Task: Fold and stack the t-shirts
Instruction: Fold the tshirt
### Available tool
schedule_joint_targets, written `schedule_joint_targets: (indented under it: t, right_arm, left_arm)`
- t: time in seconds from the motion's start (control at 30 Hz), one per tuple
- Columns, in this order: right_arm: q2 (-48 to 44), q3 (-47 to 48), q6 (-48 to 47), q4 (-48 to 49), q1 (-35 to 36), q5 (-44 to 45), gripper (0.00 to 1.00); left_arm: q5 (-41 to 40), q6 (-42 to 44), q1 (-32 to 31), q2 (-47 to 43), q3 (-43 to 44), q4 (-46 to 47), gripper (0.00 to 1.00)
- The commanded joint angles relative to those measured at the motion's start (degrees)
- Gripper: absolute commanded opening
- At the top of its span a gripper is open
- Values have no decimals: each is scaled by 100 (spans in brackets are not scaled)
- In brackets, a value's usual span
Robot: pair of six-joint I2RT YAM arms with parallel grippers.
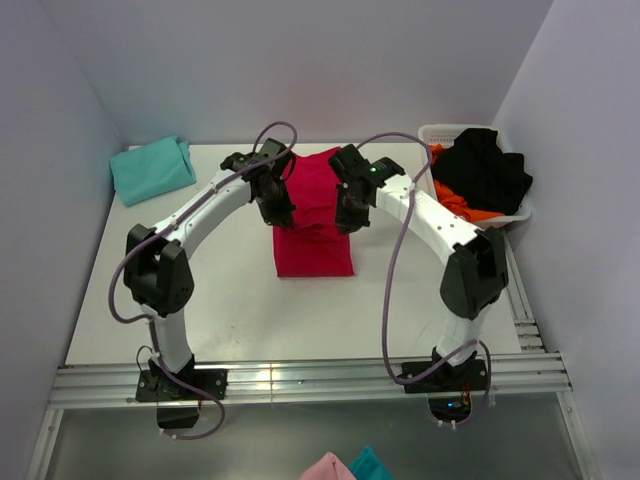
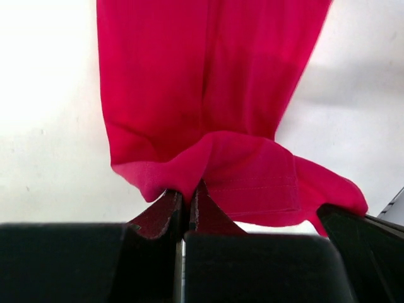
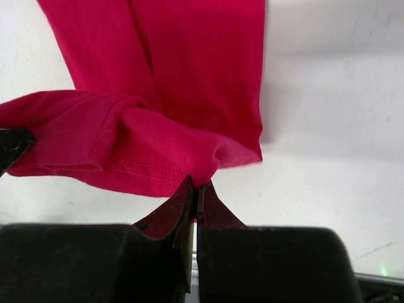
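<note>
Seen from above, the crimson t-shirt [image 1: 313, 240] lies at the middle of the white counter [image 1: 230, 300]. It forms a long strip running from 12 o'clock to 6 o'clock, with its near end flat and squared off. Partway up the strip, the cloth is lifted and bunched between the two arms.

The left end effector [image 1: 278, 212] is at the strip's 9 o'clock edge. In the left wrist view its fingers are pressed together on a fold of the red hem, which rises in a hump above the tips. The rest of the shirt hangs away beyond it.

The right end effector [image 1: 348, 218] is at the 3 o'clock edge, level with the left one. Its fingers are likewise clamped together on a pinch of the stitched hem, shown in the right wrist view. The two are near each other, with only the width of the strip between them.

The teal t-shirt [image 1: 152, 168] lies loosely folded in the counter's 10 o'clock corner, well apart from the red one and from both arms.

At 2 o'clock a white basket [image 1: 428, 131] sits at the counter's edge. It holds a black garment [image 1: 485, 170] heaped on top of some orange cloth [image 1: 470, 207].
</note>
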Motion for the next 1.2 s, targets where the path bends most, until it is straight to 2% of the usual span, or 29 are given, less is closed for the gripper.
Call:
schedule_joint_targets:
  t: [0.0, 0.17, 0.2, 0.23, 0.27, 0.3, 0.33, 0.37, 0.4, 0.43, 0.53, 0.73, 0.87, 0.93, 1.0, 1.03, 1.17]
  right_arm:
    - [433, 776, -249, -254, -130, 149, 0]
    - [1558, 1990, -302, -561, -394, 131, 0]
    - [1751, 2488, -294, -718, -429, 245, 0]
    - [2170, 2754, -241, -798, -517, 263, 5]
    - [2392, 3305, -215, -877, -570, 272, 13]
    - [2595, 3606, -171, -1061, -622, 342, 37]
    - [3014, 3914, -40, -1184, -762, 351, 52]
    - [3219, 4509, 14, -1290, -833, 334, 64]
    - [3386, 4767, 58, -1465, -903, 299, 84]
    - [3588, 4952, 163, -1528, -974, 307, 88]
    - [3301, 4684, 295, -1266, -1220, 149, 89]
    - [2001, 2734, 129, -536, -1300, 273, 89]
    - [885, 602, 198, 386, -1195, -114, 89]
    - [357, 0, 304, 817, -1115, -281, 89]
    - [-46, -1000, 392, 1150, -1002, -492, 88]
    - [-162, -1005, 409, 1274, -966, -580, 88]
    - [-558, -2198, 506, 1941, -781, -844, 88]
  left_arm:
    - [171, 391, 252, 342, 544, -34, 0]
    - [329, 567, 656, 1054, 1028, 203, 0]
    - [382, 689, 717, 1177, 1107, 308, 2]
    - [382, 717, 857, 1457, 1204, 439, 10]
    - [443, 752, 937, 1599, 1448, 528, 24]
    - [513, 822, 1034, 1748, 1590, 616, 69]
    - [566, 831, 1200, 2045, 1765, 660, 99]
    - [697, 883, 1297, 2187, 2159, 739, 99]
    - [751, 893, 1385, 2319, 2389, 740, 100]
    - [786, 884, 1534, 2486, 2617, 705, 99]
    - [988, 735, 1868, 2296, 2655, 959, 100]
    - [716, 1007, 2028, 1462, 2024, 889, 99]
    - [497, 972, 1852, 547, 233, 1108, 99]
    - [400, 893, 1633, -103, -532, 1441, 100]
    - [478, 517, 1405, -699, -1979, 1809, 100]
    - [540, 515, 1334, -877, -2299, 1942, 100]
    - [619, 76, 991, -1309, -3382, 2470, 99]
